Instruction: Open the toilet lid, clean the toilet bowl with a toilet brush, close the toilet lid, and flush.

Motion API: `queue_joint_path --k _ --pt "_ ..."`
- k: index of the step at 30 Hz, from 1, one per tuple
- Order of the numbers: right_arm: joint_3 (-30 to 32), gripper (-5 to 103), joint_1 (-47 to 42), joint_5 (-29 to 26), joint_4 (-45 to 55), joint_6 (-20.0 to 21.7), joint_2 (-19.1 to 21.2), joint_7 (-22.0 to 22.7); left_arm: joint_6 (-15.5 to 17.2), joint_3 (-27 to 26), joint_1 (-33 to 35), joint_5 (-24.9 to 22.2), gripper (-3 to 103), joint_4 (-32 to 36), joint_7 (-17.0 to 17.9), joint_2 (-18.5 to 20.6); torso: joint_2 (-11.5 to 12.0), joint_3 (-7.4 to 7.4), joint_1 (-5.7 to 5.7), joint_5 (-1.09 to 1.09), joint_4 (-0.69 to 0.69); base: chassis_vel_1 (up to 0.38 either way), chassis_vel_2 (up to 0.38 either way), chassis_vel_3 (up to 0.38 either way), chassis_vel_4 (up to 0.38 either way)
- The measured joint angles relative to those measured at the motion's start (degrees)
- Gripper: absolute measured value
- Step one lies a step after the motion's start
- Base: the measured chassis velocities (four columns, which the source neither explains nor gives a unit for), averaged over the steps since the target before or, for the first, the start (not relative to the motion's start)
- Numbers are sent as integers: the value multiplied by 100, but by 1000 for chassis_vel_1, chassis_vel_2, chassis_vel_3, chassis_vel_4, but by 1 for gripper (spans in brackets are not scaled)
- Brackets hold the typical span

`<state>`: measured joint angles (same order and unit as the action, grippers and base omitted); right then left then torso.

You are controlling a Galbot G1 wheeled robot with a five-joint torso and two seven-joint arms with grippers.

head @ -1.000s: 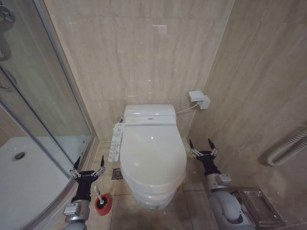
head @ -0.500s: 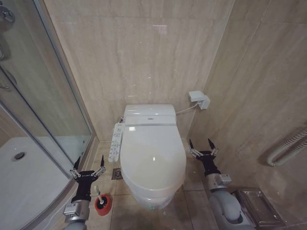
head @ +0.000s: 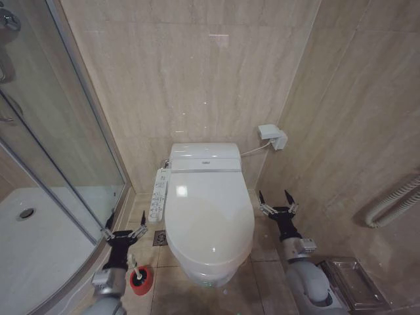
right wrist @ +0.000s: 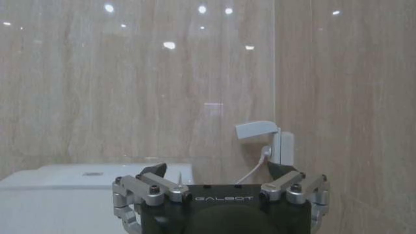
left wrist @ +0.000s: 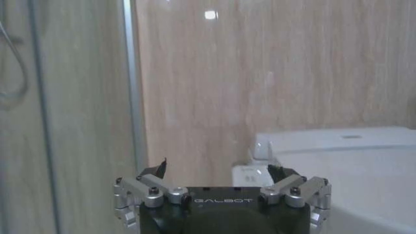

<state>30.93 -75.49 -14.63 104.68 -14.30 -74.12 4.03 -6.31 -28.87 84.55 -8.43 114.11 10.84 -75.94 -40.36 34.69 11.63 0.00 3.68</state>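
White toilet lid (head: pixel 209 216) down, flanked by wide-spread left end effector (head: pixel 125 224) and right end effector (head: pixel 275 199).

Glass shower door (head: pixel 59 131), floor drain (head: pixel 159 237), wall outlet box (head: pixel 272 136), metal tray (head: pixel 354 283)

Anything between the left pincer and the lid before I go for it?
Nothing visible. The left pincer hangs open beside the closed lid; only the control panel runs along that edge, farther back.
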Motion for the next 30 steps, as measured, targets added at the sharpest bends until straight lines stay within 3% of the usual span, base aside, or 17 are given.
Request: queue_joint_path --k 1,2,6,12,20,24,30 --pt "0 100 0 0 0 0 0 0 275 52 -127 -104 100 12 -32 -13 0 0 0 0 0 0 0 0 0" --pt "0 100 0 0 0 0 0 0 275 52 -127 -104 100 12 -32 -13 0 0 0 0 0 0 0 0 0" --pt "0 100 0 0 -1 0 0 0 991 211 -491 -338 100 60 -184 -13 0 0 0 -2 -2 0 0 0 0" --pt "0 100 0 0 -1 0 0 0 1009 189 -568 -115 100 183 -285 87 0 0 0 -1 -1 0 0 0 0" --pt "0 100 0 0 -1 0 0 0 520 100 -410 39 100 589 -224 146 0 0 0 0 -1 0 0 0 0" --pt "0 100 0 0 -1 0 0 0 -248 119 -321 42 100 455 5 167 -1 0 0 0 0 0 0 0 0" --pt "0 100 0 0 -1 0 0 0 -815 103 -207 113 100 -101 130 86 -1 0 0 -1 -2 0 0 0 0"
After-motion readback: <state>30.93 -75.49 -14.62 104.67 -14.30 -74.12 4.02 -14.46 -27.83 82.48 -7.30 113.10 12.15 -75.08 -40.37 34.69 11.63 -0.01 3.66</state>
